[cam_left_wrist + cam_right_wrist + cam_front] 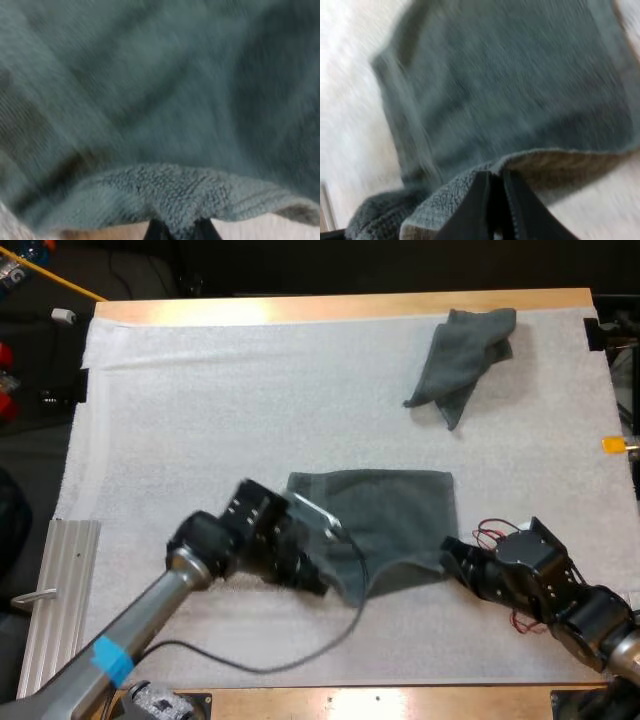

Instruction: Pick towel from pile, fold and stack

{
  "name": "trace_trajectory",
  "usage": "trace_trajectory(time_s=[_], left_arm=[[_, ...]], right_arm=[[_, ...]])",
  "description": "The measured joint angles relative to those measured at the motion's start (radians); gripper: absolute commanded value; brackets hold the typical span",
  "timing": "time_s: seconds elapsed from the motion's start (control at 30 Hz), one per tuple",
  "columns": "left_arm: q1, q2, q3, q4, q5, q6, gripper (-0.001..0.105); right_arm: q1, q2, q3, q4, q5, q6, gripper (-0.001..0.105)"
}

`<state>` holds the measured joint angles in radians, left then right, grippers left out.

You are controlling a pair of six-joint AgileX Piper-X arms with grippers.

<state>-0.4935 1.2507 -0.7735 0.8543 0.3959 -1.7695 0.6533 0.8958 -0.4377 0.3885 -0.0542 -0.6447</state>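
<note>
This looks like a robotics lab: a wooden bench [350, 308] is covered by a white mat [250, 400]. A left arm [130, 630] and a right arm [585, 610] reach over it, and a ribbed aluminium rail [55, 590] lies beside the mat.

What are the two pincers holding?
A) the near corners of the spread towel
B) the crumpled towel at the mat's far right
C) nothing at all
A: the left pincer and right pincer each pinch a near corner of the spread towel; the crumpled towel lies apart.
</note>
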Motion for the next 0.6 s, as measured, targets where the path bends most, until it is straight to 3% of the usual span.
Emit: trace_trajectory(time_s=[0.27, 0.47, 0.6], left_arm=[[0.166, 0.092, 0.0, -0.169, 0.068, -0.054, 0.0], [0.201, 0.157, 0.0, -0.335, 0.108, -0.105, 0.0], [0.201, 0.2, 0.0, -0.369, 0.111, -0.109, 0.0]], right_arm=[[0.0, 0.126, 0.0, -0.179, 0.159, 0.099, 0.0], [0.0, 0.218, 0.0, -0.311, 0.27, 0.11, 0.0], [0.0, 0.27, 0.0, -0.385, 0.3, 0.11, 0.0]])
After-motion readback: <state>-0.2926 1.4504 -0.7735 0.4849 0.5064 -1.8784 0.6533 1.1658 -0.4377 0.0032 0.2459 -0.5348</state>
